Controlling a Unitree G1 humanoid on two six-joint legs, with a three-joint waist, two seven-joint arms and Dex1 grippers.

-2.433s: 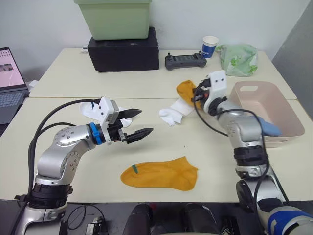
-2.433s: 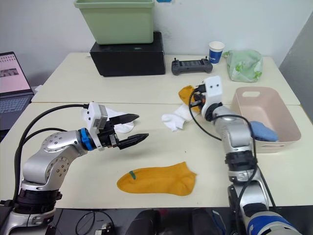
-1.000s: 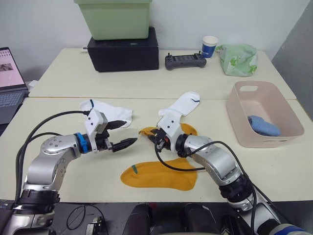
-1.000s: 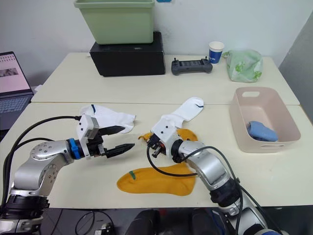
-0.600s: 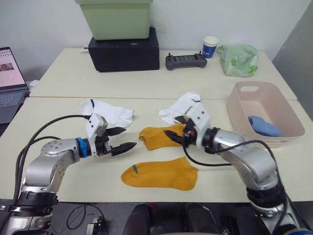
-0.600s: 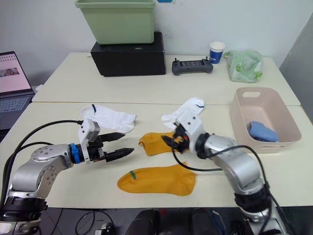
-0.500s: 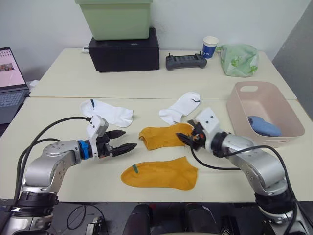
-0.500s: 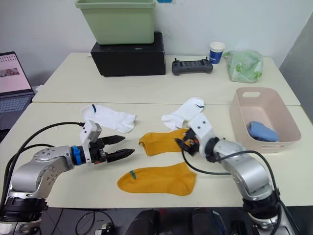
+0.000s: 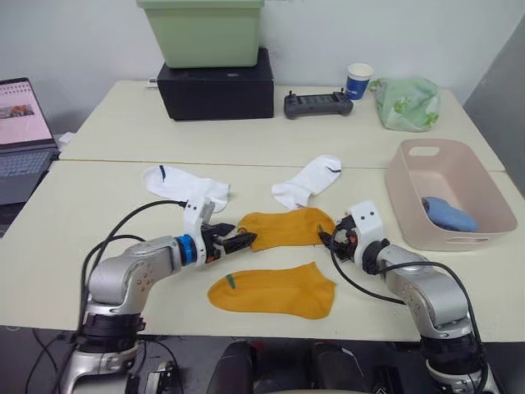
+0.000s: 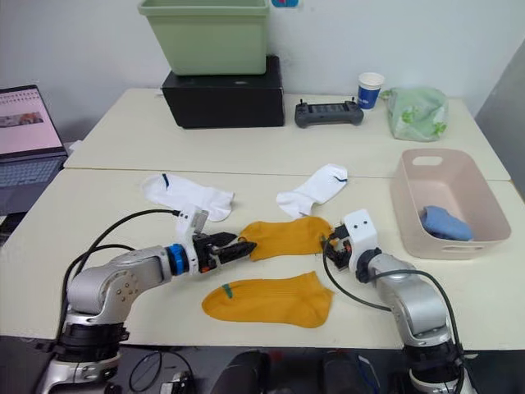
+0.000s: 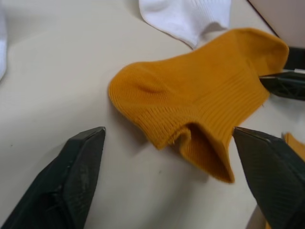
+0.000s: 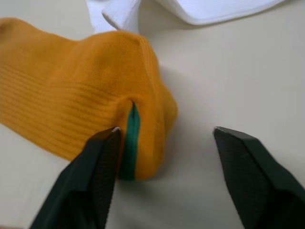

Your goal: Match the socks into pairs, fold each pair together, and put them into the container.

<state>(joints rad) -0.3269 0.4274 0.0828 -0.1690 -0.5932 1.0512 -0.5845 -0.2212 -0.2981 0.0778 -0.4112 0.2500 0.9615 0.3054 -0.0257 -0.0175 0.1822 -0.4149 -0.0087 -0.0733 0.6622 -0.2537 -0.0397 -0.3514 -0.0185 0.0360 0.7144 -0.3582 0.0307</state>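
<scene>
Mustard sock (image 9: 285, 227) flat on table (image 9: 98, 197) between left end effector (image 9: 238, 241) and right end effector (image 9: 326, 239) (both open, gripping nothing).

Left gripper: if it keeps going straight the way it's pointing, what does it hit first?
The left gripper would most likely meet the open cuff end of the upper mustard sock, lying just ahead between its open fingers.

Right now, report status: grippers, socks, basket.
Left gripper open at upper orange sock's left end; right gripper open at its right end. Second orange sock flat below. Blue sock in pink basket. Nothing blocking.
</scene>
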